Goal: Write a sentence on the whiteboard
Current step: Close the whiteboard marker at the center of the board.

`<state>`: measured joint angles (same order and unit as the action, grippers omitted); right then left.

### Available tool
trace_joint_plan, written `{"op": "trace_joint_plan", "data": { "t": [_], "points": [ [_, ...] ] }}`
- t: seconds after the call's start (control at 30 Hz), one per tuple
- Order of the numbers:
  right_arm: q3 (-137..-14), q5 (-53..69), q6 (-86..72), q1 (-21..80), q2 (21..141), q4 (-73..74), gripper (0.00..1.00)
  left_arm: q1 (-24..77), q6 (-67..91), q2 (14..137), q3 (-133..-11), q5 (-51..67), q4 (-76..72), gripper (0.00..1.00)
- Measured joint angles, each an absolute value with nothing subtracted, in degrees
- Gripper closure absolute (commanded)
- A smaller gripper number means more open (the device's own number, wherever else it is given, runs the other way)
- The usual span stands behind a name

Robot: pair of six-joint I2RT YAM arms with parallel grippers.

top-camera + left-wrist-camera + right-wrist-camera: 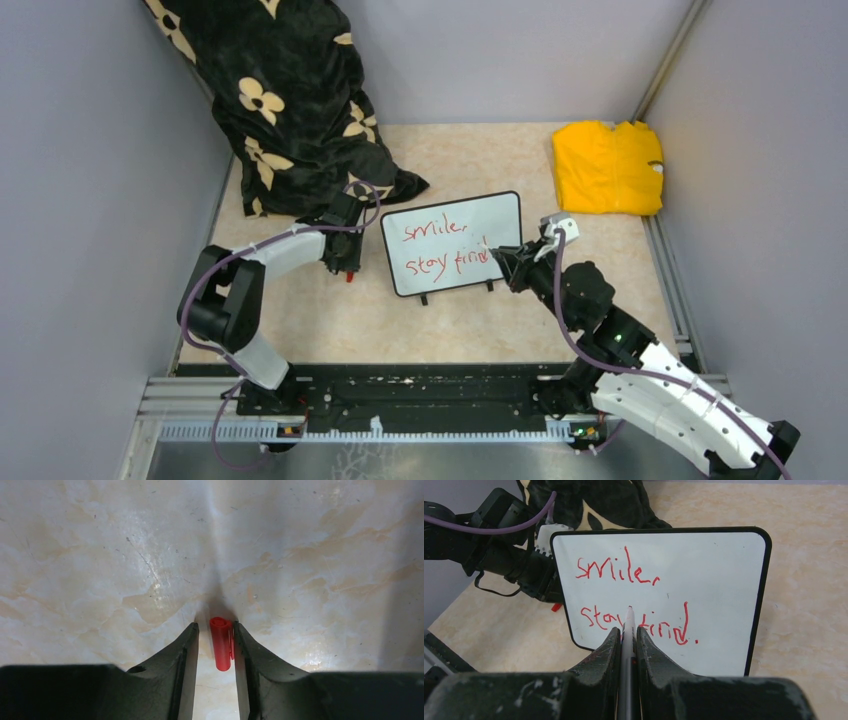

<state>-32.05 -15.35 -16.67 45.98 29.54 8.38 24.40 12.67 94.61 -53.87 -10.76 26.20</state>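
R jaws clamp marker (628, 627), tip near whiteboard (724, 570); L jaws part open around red cap (221, 645).

We record even, diffuse overhead light with soft shadows in the top view. In the left wrist view, glare whitens the table (160, 575) near frame centre. In the right wrist view, the right gripper (627, 630) is out of focus at the bottom.

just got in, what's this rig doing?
The right hand grips a marker, tip at the second line on the whiteboard. Two lines of red writing, roughly "smile, stay kind", are already on it. The left hand is open around a red cap at the table beside the board.
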Motion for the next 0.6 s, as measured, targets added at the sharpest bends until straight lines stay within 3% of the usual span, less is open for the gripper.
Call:
{"op": "trace_joint_plan", "data": {
  "t": [0.6],
  "points": [
    [-32.05, -16.03, -16.64, 45.98, 27.68, 9.45, 1.00, 24.40, 16.51, 94.61, -53.95, -11.33, 26.98, 0.73]
  ]
}}
